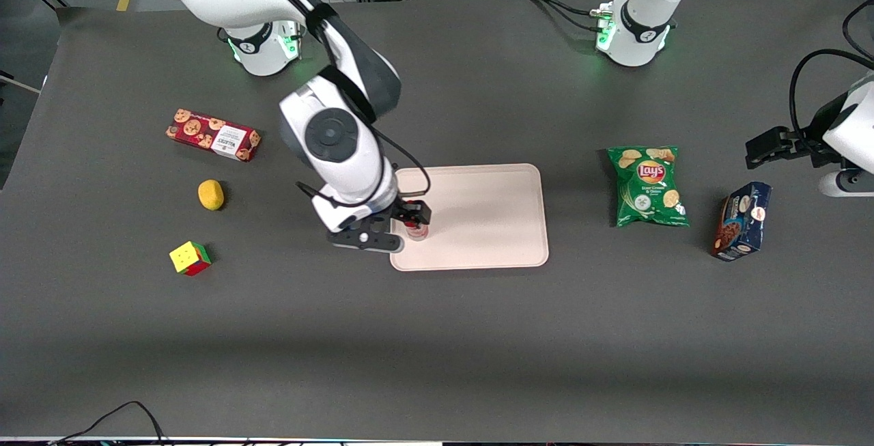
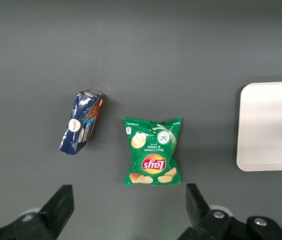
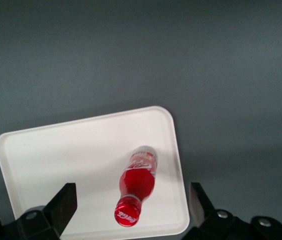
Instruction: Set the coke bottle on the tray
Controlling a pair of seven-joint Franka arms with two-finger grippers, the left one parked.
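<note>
- The coke bottle (image 3: 137,185) is standing on the tray (image 3: 56,150), near its working-arm edge.
- The gripper (image 1: 410,222), fingers apart, is hovering above it.
- Only withdrawing seems left.
</note>
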